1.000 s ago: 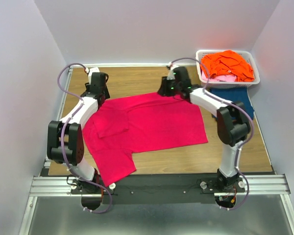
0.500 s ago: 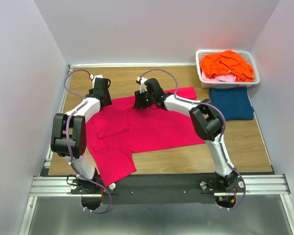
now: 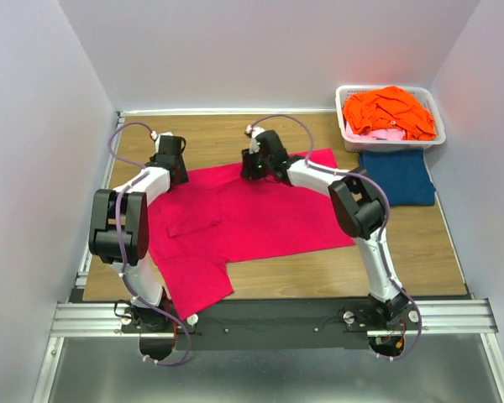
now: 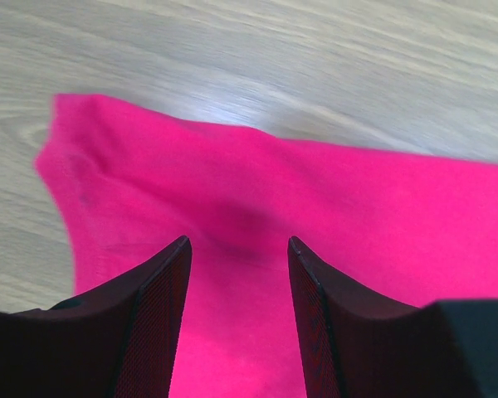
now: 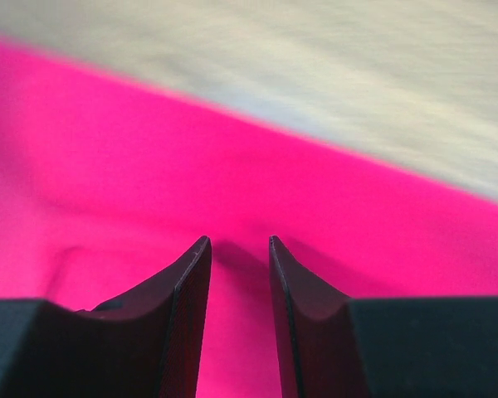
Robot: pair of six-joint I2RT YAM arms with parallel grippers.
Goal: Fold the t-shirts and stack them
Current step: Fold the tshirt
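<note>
A bright magenta-pink t-shirt (image 3: 265, 218) lies spread flat across the middle of the table, with one sleeve folded in on its left part. My left gripper (image 3: 175, 170) hovers open over its far left corner, magenta cloth (image 4: 332, 191) showing below the gap between the fingers (image 4: 239, 242). My right gripper (image 3: 257, 170) is open, more narrowly, over the middle of the shirt's far edge (image 5: 149, 157), nothing between its fingers (image 5: 239, 240). A dark blue t-shirt (image 3: 396, 176) lies folded at the right. Orange (image 3: 391, 109) and pale pink (image 3: 385, 133) t-shirts fill the basket.
The white plastic basket (image 3: 346, 128) stands at the far right corner, just behind the folded blue shirt. Bare wooden table (image 3: 403, 248) shows along the far side and at the near right. Pale walls enclose the table on three sides.
My right arm has swung left from beside the basket to the middle of the magenta shirt's far edge, uncovering its far right corner. Its jaws have narrowed slightly. The left gripper has come down toward the table.
</note>
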